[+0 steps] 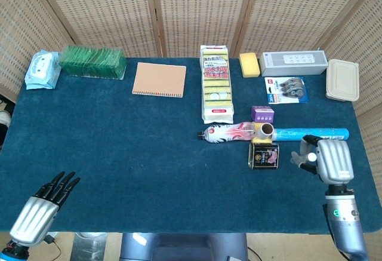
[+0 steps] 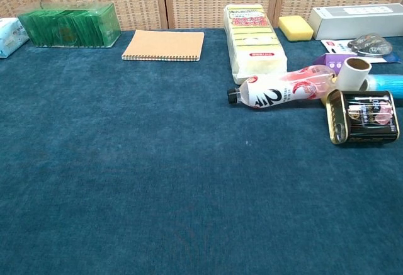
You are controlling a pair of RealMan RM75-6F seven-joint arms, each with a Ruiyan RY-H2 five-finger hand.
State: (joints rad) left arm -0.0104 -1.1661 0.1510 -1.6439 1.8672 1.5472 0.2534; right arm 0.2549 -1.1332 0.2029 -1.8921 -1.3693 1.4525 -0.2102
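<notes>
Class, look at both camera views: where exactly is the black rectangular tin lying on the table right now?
The black tin lies right of centre in the head view, just in front of the paper roll and fallen bottle, left of the right hand; the chest view shows it far right.

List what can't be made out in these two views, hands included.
- Right hand: head view shows its back and the curled fingers, empty and touching nothing. Outside the chest view.
- Left hand: sits at the head view's bottom edge, arm cut off; absent from chest view.
- Blue tube: cut off by the chest view's right edge.
- Black tin label: too small in head view, glare in chest view.
- Sponge pack print: too small to read.
</notes>
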